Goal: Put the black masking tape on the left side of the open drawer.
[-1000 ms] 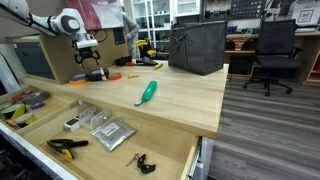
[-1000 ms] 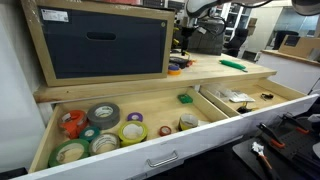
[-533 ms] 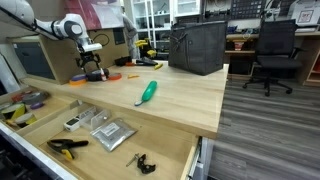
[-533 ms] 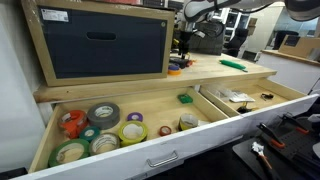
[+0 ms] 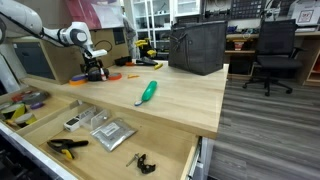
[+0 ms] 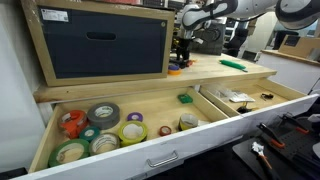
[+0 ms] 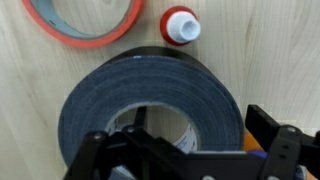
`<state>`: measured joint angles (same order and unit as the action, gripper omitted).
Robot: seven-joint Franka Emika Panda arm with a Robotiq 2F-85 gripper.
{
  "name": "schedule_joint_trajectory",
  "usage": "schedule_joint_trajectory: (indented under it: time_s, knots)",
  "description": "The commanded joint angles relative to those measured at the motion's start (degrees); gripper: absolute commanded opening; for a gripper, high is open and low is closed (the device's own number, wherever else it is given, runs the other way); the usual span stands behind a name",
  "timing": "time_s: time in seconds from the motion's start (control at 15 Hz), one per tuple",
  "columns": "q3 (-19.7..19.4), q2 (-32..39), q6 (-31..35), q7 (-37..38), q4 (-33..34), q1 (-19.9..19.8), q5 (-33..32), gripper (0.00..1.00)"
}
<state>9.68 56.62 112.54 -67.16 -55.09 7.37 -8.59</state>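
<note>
The black tape roll [image 7: 150, 105] is seen lying flat on the tabletop [image 5: 180, 100], near a dark-fronted cabinet. The gripper [image 7: 185, 150] is held directly over it with the fingers spread wide. One finger [image 7: 285, 148] is seen outside the roll's rim. The other is over the roll's centre hole. Whether either finger touches the roll cannot be told.

Just beside the roll, an orange tape ring [image 7: 85, 22] and a small white-capped bottle [image 7: 180, 25] are shown in the wrist view. The bottle almost touches the roll's rim. Farther along the tabletop, a green-handled tool [image 5: 147, 92] is laid near the middle, and a black case [image 5: 197, 47] is set by the back edge.

In an exterior view the roll [image 5: 96, 74] is seen beneath the gripper [image 5: 93, 68], and pliers [image 5: 66, 146] are seen in the open drawer. In an exterior view the gripper [image 6: 181, 58] is shown beyond a dark-fronted cabinet [image 6: 105, 45], and the roll is hardly made out there. This view shows that the drawer's [image 6: 220, 132] end compartment is crowded with tape rolls [image 6: 100, 128].
</note>
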Motion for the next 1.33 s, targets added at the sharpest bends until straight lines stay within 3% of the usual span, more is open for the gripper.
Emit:
schedule_joint_trajectory:
  time_s: [0.0, 0.27, 0.53, 1.0, 1.27]
  knots:
    - [0.2, 1.8, -1.4, -5.4, 2.1, -0.3, -0.9, 0.74]
    - [-0.6, 2.1, -3.5, -7.7, 2.8, 0.5, -0.3, 0.43]
    - [-0.1, 1.6, -4.5, -8.0, 3.3, 0.8, -0.5, 0.21]
    - [-1.2, -0.7, -4.2, -7.2, 3.2, 0.4, -0.9, 0.20]
    - [-1.2, -2.2, -5.0, -6.7, 6.4, -0.8, -0.1, 0.20]
